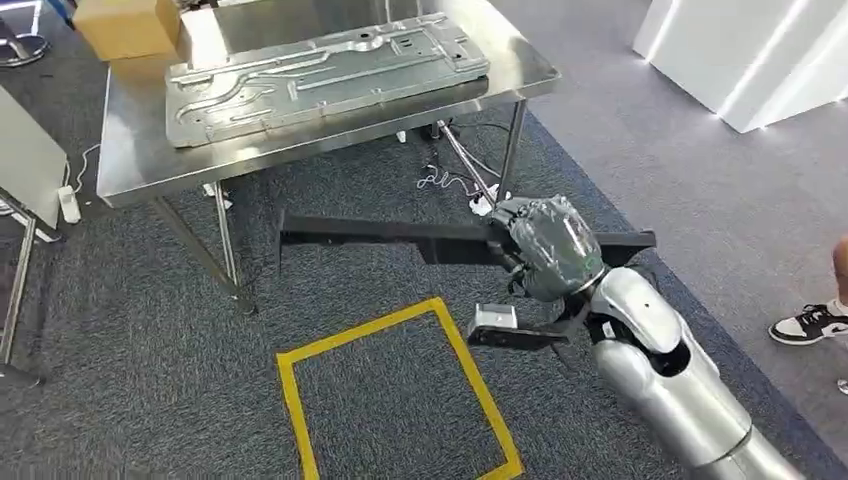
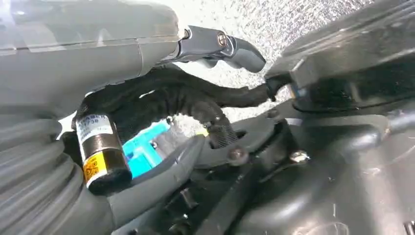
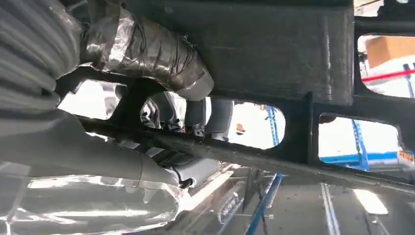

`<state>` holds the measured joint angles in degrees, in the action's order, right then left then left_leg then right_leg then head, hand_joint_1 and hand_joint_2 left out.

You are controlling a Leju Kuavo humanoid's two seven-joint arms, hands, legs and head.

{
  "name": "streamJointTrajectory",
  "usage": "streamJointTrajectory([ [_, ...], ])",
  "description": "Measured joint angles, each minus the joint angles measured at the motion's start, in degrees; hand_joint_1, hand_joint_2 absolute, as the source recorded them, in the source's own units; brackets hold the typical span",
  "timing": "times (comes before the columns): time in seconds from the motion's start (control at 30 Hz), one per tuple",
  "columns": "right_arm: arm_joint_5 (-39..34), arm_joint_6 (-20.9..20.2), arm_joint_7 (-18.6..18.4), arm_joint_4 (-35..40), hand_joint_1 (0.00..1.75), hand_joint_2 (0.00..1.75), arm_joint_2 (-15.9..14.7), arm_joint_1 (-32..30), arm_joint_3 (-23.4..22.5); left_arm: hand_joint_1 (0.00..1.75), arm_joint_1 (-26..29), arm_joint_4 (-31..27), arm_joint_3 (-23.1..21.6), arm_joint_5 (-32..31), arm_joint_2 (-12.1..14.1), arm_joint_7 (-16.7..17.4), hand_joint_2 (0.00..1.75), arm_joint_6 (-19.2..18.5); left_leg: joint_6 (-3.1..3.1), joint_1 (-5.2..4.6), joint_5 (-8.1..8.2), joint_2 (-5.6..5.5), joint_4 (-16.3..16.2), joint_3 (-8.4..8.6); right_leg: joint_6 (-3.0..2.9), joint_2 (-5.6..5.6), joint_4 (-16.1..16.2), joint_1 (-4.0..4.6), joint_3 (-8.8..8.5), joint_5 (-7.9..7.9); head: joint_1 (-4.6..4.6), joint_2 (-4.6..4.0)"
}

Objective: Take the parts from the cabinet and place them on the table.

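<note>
1. The right hand [image 1: 548, 247], wrapped in clear film, grips a long black part [image 1: 400, 238] near one of its ends; the part lies roughly level in the air above the dark carpet, short of the counter.
2. In the right wrist view the taped fingers [image 3: 147, 49] curl around a rib of that black part [image 3: 274, 54], which has rounded cut-outs along its length.
3. The steel counter [image 1: 130, 160] stands beyond the part, and a large pressed metal panel [image 1: 320, 75] lies flat on it.
4. A cardboard box [image 1: 125, 28] sits at the counter's far left corner, just beside the panel.
5. The left hand [image 2: 161, 63] appears in the left wrist view, close to black moulded plastic [image 2: 342, 147] and a bundle of wrapped black cable [image 2: 195, 105]; whether it holds anything cannot be told.
6. A square of yellow tape [image 1: 395, 395] marks the carpet below the held part.
7. A person's shoe [image 1: 812, 322] shows at the right edge, on the grey floor.
</note>
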<state>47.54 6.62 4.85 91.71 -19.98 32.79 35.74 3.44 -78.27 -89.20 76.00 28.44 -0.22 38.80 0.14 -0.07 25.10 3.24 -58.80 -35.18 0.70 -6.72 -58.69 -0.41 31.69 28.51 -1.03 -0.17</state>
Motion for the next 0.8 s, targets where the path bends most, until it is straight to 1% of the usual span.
streamJointTrajectory([
  [0.03, 0.0, -0.13, -0.04, -0.55, 1.75, 1.75, 0.07, 0.81, 0.17, 0.0, 0.03, 0.09, -0.02, 0.02, -0.04, 0.11, 1.75, -0.02, 0.3, -0.12, 0.02, -0.8, 0.01, -0.13, 0.25, -0.72, 0.32, 0.0, -0.26, -0.03, 0.0, 0.0],
  [0.07, 0.02, -0.17, -0.06, -1.0, 1.75, 1.75, 0.13, 1.56, 0.33, 0.0, 0.04, 0.11, -0.02, 0.0, -0.13, 0.11, 1.75, -0.02, 0.76, -0.09, -0.25, -1.6, 0.54, 0.05, 0.71, -1.5, 0.5, 0.17, -0.6, 0.09, 0.0, 0.0],
  [0.1, 0.11, -0.15, -0.09, -1.4, 1.75, 1.75, 0.11, 2.17, 0.41, 0.0, 0.1, 0.13, 0.0, 0.0, -0.28, 0.13, 1.75, -0.04, 1.19, 0.57, -0.7, -2.2, 1.17, 0.61, 1.12, 0.28, 0.01, -0.36, -0.56, 0.66, 0.04, 0.0],
  [0.13, 0.13, -0.13, -0.09, -1.81, 1.75, 1.75, 0.09, 2.68, 0.44, 0.0, -0.01, 0.15, -0.02, 0.0, -0.42, 0.11, 1.75, -0.09, 1.56, 0.62, -0.83, -2.85, 1.33, 0.64, 1.09, 3.46, -2.22, -0.4, 0.37, 2.26, 0.09, 0.0],
  [0.17, 0.13, -0.13, -0.09, -2.14, 1.75, 1.75, 0.11, 2.93, 0.52, 0.0, -0.23, 0.24, 0.0, 0.0, -0.46, 0.13, 1.75, -0.13, 1.78, 0.61, -0.88, -3.39, 1.32, 0.57, 1.06, 5.23, -6.07, -0.5, 2.23, 4.37, 0.18, 0.0],
  [0.2, 0.13, -0.13, -0.09, -2.47, 1.75, 1.75, 0.09, 2.92, 0.65, 0.0, -0.35, 0.33, 0.0, 0.02, -0.57, 0.13, 1.75, -0.13, 1.85, 0.62, -0.86, -4.1, 1.32, 0.57, 1.13, 6.1, -10.66, -0.51, 4.5, 6.39, 0.18, 0.0],
  [0.23, 0.13, -0.26, -0.29, -2.86, 1.75, 1.75, 0.07, 2.86, 0.81, 0.0, -0.33, 0.39, 0.0, 0.02, -0.63, 0.13, 1.75, -0.13, 1.94, 0.59, -0.84, -4.88, 1.26, 0.56, 1.25, 6.51, -15.1, -0.5, 6.89, 7.88, 0.17, 0.0],
  [0.27, 0.09, -0.82, -1.02, -3.29, 1.75, 1.75, 0.07, 2.93, 0.96, 0.0, -0.32, 0.46, 0.0, 0.04, -0.74, 0.13, 1.75, -0.13, 1.95, 0.58, -0.83, -5.66, 1.16, 0.53, 1.3, 6.61, -17.28, -0.5, 8.28, 8.03, 0.15, 0.0],
  [0.3, -0.42, -2.23, -2.19, -3.85, 1.75, 1.75, 0.04, 3.4, 1.18, 0.0, -0.36, 0.55, 0.0, 0.26, -0.81, 0.11, 1.75, -0.13, 1.94, 0.59, -0.75, -6.24, 0.97, 0.57, 1.31, 6.62, -17.04, -0.51, 8.62, 6.68, 0.17, 0.0],
  [0.33, -1.16, -3.94, -3.68, -4.66, 1.75, 1.75, 0.04, 4.6, 1.49, 0.0, -0.35, 0.61, 0.0, 0.44, -0.9, 0.11, 1.75, -0.15, 1.9, 0.61, -0.56, -6.65, 0.66, 0.56, 1.29, 6.62, -14.1, -0.56, 7.71, 4.07, 0.17, 0.0],
  [0.37, -2.17, -5.49, -5.12, -5.77, 1.75, 1.75, 0.07, 6.35, 1.75, 0.0, -0.39, 0.7, 0.0, 0.63, -1.05, 0.13, 1.75, -0.22, 1.79, 0.64, -0.32, -7.2, 0.27, 0.55, 1.19, 6.66, -9.54, -0.67, 5.95, 1.03, 0.18, 0.0],
  [0.4, -3.11, -6.74, -6.41, -7.0, 1.75, 1.75, 0.11, 8.32, 1.75, 0.0, -0.45, 0.79, 0.0, 0.88, -1.09, 0.13, 1.75, -0.24, 1.53, 0.64, -0.03, -7.64, -0.22, 0.54, 1.11, 6.85, -4.27, -0.82, 3.81, -1.85, 0.17, 0.0],
  [0.43, -3.71, -7.82, -7.86, -8.6, 1.75, 1.75, 0.24, 10.23, 1.75, 0.0, -0.47, 0.94, 0.0, 1.26, -1.16, 0.13, 1.75, -0.28, 1.29, 0.56, 0.17, -7.84, -0.41, 0.25, 0.94, 7.56, -2.53, -0.85, 3.05, -1.19, 0.18, 0.0],
  [0.47, -4.37, -8.7, -8.59, -9.97, 1.75, 1.75, 0.7, 12.46, 1.75, 0.0, -0.56, 1.03, -0.02, 1.49, -1.16, 0.13, 1.75, -0.35, 0.97, 0.29, 0.3, -8.04, -1.14, -0.31, 0.82, 7.79, -1.33, -0.52, 2.99, -1.25, 0.2, 0.0],
  [0.5, -4.7, -9.31, -9.18, -11.15, 1.75, 1.75, 1.23, 13.88, 1.75, 0.0, -0.6, 1.09, 0.0, 1.55, -1.16, 0.13, 1.75, -0.5, 0.67, 0.29, 0.09, -8.06, -0.94, -0.52, 0.6, 7.75, -1.43, -0.75, 3.2, -1.46, 0.09, 0.0],
  [0.53, -4.74, -9.61, -9.44, -12.51, 1.75, 1.75, 1.7, 15.12, 1.75, 0.0, -0.57, 1.24, 0.0, 1.6, -1.16, 0.28, 1.75, -0.76, 1.45, 0.21, 0.07, -8.01, -0.98, -0.56, 0.74, 7.78, -1.31, -0.73, 3.18, -1.61, 0.15, 0.0],
  [0.6, -3.45, -9.86, -9.66, -13.97, 1.75, 1.75, 2.41, 17.0, 1.75, 0.0, -0.71, 1.6, -0.02, 1.51, -1.18, 0.68, 1.75, -1.14, 1.43, 0.22, 0.04, -7.89, -0.72, -0.42, 0.56, 7.84, -1.29, -0.65, 3.24, -1.63, 0.13, 0.0],
  [0.67, -2.23, -11.08, -9.88, -15.04, 1.75, 1.75, 3.67, 18.71, 2.25, 0.0, -0.78, 1.92, -0.02, 1.64, -1.16, 0.76, 1.75, -1.2, 1.39, 0.21, 0.02, -7.7, -0.38, -0.12, 0.46, 8.07, -1.3, -0.65, 3.19, -1.62, 0.11, 0.0],
  [0.73, -0.56, -11.89, -10.05, -16.13, 1.75, 1.75, 4.66, 20.1, 3.81, 0.0, -0.84, 2.1, -0.02, 2.03, -1.16, 0.77, 1.75, -1.2, 1.33, 0.23, -0.02, -7.63, -0.22, 0.0, 0.15, 8.13, -1.3, -0.55, 3.19, -1.56, 0.13, 0.0],
  [0.8, 1.31, -11.91, -10.32, -17.11, 1.75, 1.75, 5.51, 20.91, 5.69, 0.0, -0.84, 2.21, -0.02, 2.27, -1.18, 0.76, 1.75, -1.2, 1.24, 0.27, -0.06, -7.63, -0.15, 0.03, 0.04, 8.13, -1.31, -0.48, 3.19, -1.57, 0.13, 0.0],
])
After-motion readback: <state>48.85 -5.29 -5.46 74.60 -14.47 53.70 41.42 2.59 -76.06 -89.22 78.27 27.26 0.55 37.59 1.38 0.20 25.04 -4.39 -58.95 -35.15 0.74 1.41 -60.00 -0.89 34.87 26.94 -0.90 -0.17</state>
